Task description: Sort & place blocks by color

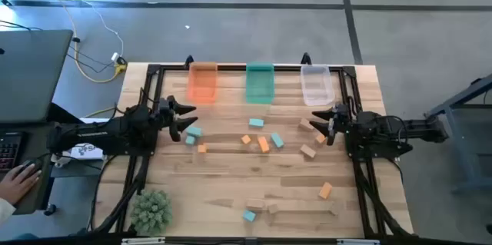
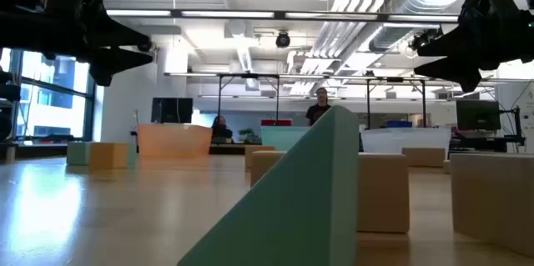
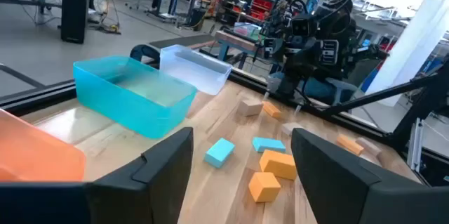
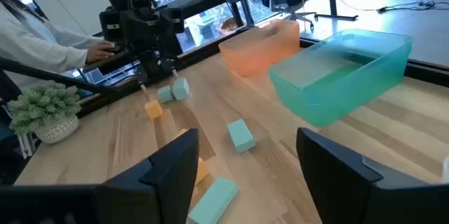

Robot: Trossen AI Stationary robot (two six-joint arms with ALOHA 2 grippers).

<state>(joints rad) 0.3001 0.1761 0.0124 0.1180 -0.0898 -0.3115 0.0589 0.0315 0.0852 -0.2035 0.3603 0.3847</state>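
The left gripper point(image 1: 187, 120) is hovering over the left side of the wooden counter point(image 1: 231, 187), its fingers point(image 3: 165, 164) spread apart and holding nothing. A teal block point(image 1: 193, 132) and a small orange block point(image 1: 202, 148) are lying just beside it on the counter. The right gripper point(image 1: 321, 122) point(image 1: 318, 126) is hanging over the right side, its fingers point(image 4: 172, 164) also spread and empty, with a plain wood block lying close under its tips.

Three bins are sitting in a row along the far edge of the counter: an orange bin point(image 1: 203, 82) on the left, a teal bin point(image 1: 260, 82) in the middle and a clear bin point(image 1: 316, 84) on the right. None of the blocks can be seen inside them.

The rest of the blocks are lying scattered between the two arms. A cluster near the middle is showing a teal block point(image 1: 256, 123), an orange bar point(image 1: 264, 144) and another teal piece point(image 1: 277, 141), with a wood block point(image 1: 308, 151) to their right. Nearer the front edge, an orange block point(image 1: 325, 190), a teal block point(image 1: 249, 215) and several wood pieces point(image 1: 270, 208) are lying apart from the others.

A fuzzy green plant point(image 1: 151, 209) is standing at the front left corner. A person's hand point(image 1: 19, 177) is resting at a keyboard beyond the left edge.
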